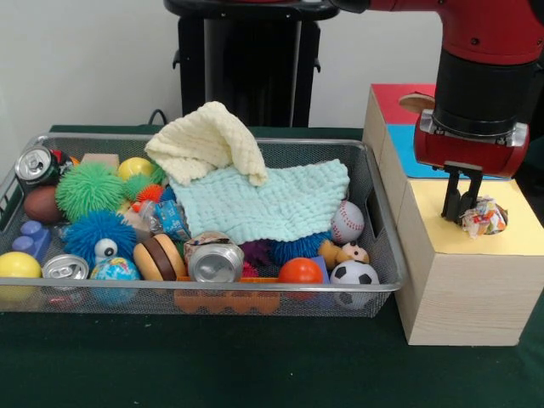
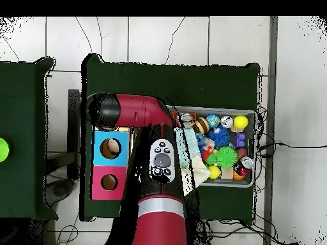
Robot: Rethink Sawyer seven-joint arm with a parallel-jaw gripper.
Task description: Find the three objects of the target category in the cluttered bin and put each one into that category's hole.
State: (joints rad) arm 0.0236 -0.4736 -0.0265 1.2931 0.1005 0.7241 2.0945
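In the front view my gripper (image 1: 460, 206) hangs over the yellow top (image 1: 518, 234) of the largest pale wooden box (image 1: 467, 297), right of the bin. It is shut on nothing; a wrinkly confetti-patterned wad (image 1: 486, 216) sits beside the fingertips in the hole in the yellow surface. The yellow-surround hole is partly hidden behind the wad and the gripper. The silver wire-mesh bin (image 1: 374, 289) is full of toys. I see another small multicoloured piece in it. In the overhead view the red arm (image 2: 144, 111) covers the yellow part of the box and the gripper; the bin (image 2: 257, 127) lies to its right.
A cream cloth (image 1: 208, 140) and a mint cloth (image 1: 272, 200) cover the bin's middle. Silver cans (image 1: 215, 262), a fuzzy blue ball with eyes (image 1: 98, 236), green spiky balls and sports balls lie around them. The red-surround hole (image 1: 415, 103) and blue-surround hole (image 2: 110, 148) are on the same box.
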